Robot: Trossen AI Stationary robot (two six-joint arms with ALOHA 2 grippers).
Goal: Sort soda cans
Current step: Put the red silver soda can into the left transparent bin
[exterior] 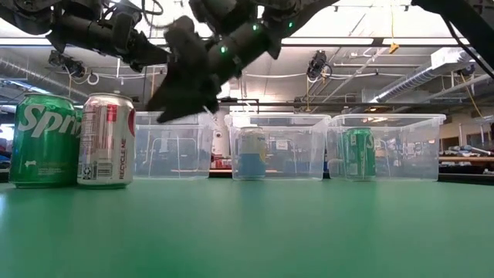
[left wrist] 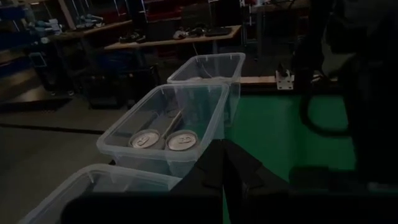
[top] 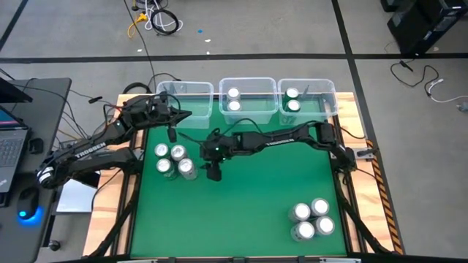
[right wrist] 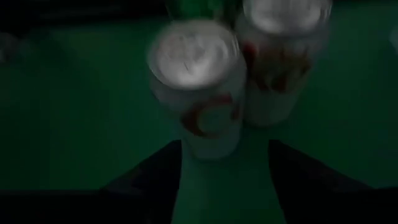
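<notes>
From above, four soda cans [top: 172, 159] cluster near the green table's [top: 241, 212] left edge, four more sit by its near right corner [top: 312, 219], and the middle bin [top: 248, 98] and right bin [top: 307, 96] each hold two. The left gripper [top: 178, 115], fingers together, hangs by the left bin [top: 186, 95]. In its wrist view the right gripper [right wrist: 224, 155] stands apart, holding nothing, above a silver can [right wrist: 199, 81].

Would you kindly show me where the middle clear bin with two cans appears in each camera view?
High view: middle bin, top centre, between two other bins.
Low view: centre background, a can showing through its wall.
Left wrist view: centre, two can tops inside.
Right wrist view: not in it.
Shared landmark: the green mat.
</notes>
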